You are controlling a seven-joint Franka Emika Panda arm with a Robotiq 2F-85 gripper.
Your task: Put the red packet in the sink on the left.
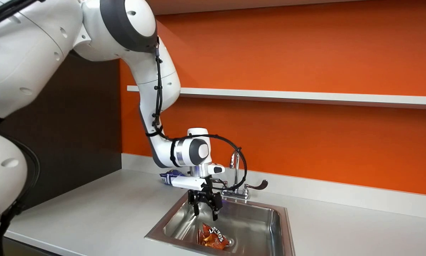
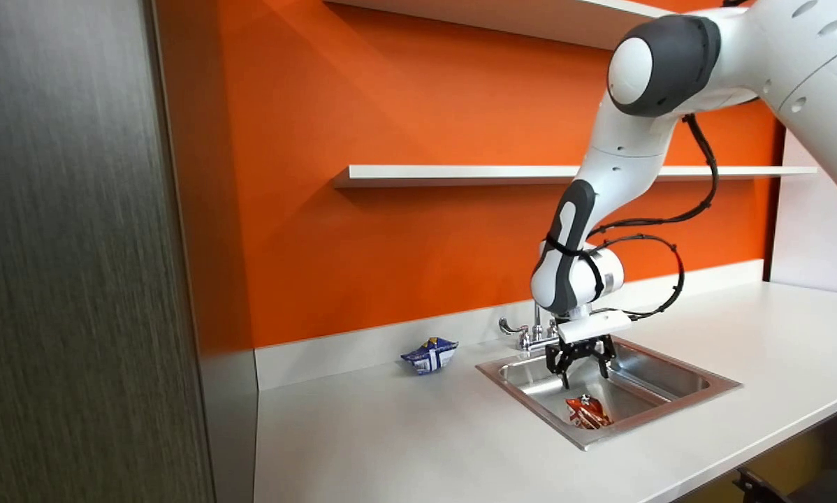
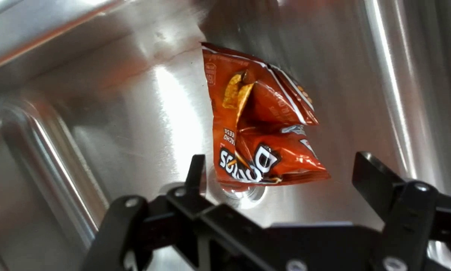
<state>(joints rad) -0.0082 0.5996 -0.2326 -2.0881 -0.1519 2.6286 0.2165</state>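
Observation:
The red packet [image 1: 213, 237] is a crinkled red-orange bag with white and black lettering. It lies inside the steel sink [image 1: 286, 227], on the basin floor by the drain. It also shows in an exterior view [image 2: 588, 412] and, in full, in the wrist view [image 3: 259, 124]. My gripper [image 1: 206, 215] is open and empty, pointing down above the packet and apart from it. It also shows in an exterior view [image 2: 585, 378]. In the wrist view the gripper's fingers [image 3: 280, 161] stand wide apart, with the packet's lettered end between them in the picture.
A chrome faucet [image 1: 237, 170] with lever handles stands behind the sink, close to the wrist and its cable. A small blue and white packet [image 2: 431, 355] lies on the counter [image 2: 362, 433] near the back wall. A white shelf [image 1: 305, 96] runs along the orange wall.

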